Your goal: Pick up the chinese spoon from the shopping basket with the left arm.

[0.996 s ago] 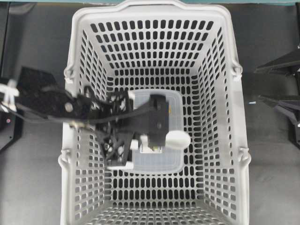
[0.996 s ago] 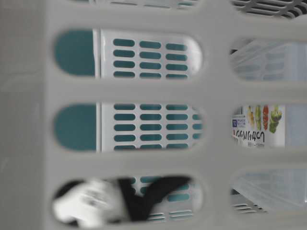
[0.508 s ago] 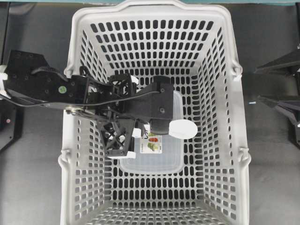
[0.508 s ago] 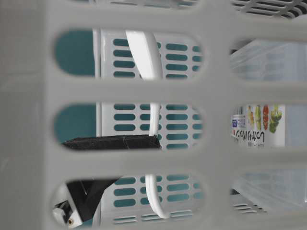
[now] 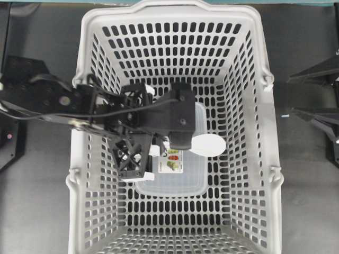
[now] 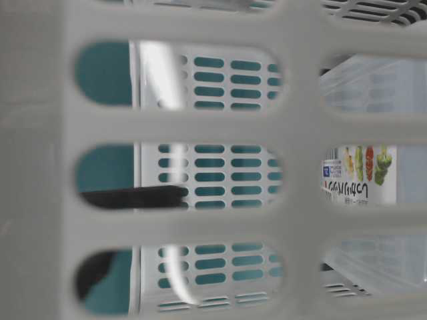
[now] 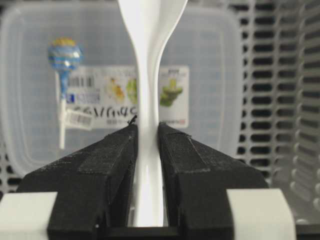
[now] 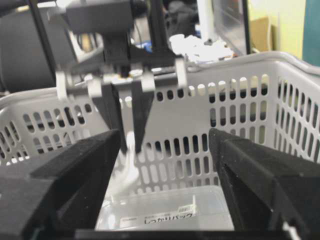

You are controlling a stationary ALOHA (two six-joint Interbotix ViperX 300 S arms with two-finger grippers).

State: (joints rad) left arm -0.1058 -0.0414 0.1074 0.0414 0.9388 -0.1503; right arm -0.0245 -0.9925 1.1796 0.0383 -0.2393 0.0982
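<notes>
The left arm's jaws are clamped on the chinese spoon by its handle, long axis running straight out, bowl hanging above the lidded container inside the shopping basket. The right jaws stand wide apart outside the basket.

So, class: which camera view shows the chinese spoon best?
The left wrist view: the chinese spoon fills the centre, its handle clamped in the left pincer. Overhead shows only its white bowl poking from under the arm. Table-level gives blurred white streaks behind the shopping basket wall; the right wrist view blurs it.
</notes>
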